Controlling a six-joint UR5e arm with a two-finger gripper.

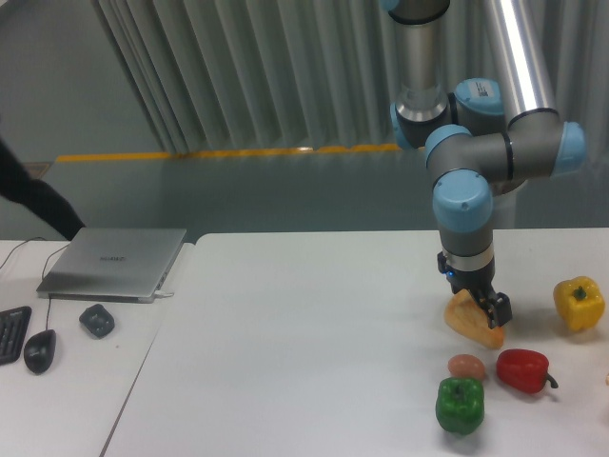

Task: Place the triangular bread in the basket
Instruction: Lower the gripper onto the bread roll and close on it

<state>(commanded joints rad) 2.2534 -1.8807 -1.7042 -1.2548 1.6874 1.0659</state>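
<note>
The triangular bread (463,317), a golden-orange wedge, lies on the white table (304,333) at the right. My gripper (476,297) has come down over it, pointing straight down. One dark finger (500,309) shows at the bread's right side, and the jaws are well above the wedge, still spread. The bread rests on the table. The basket is out of view.
A yellow pepper (579,303) sits to the right of the bread. A brown egg (465,366), a red pepper (522,369) and a green pepper (460,405) lie just in front of it. On the left table are a laptop (114,262), a mouse (39,349) and a keyboard (9,333).
</note>
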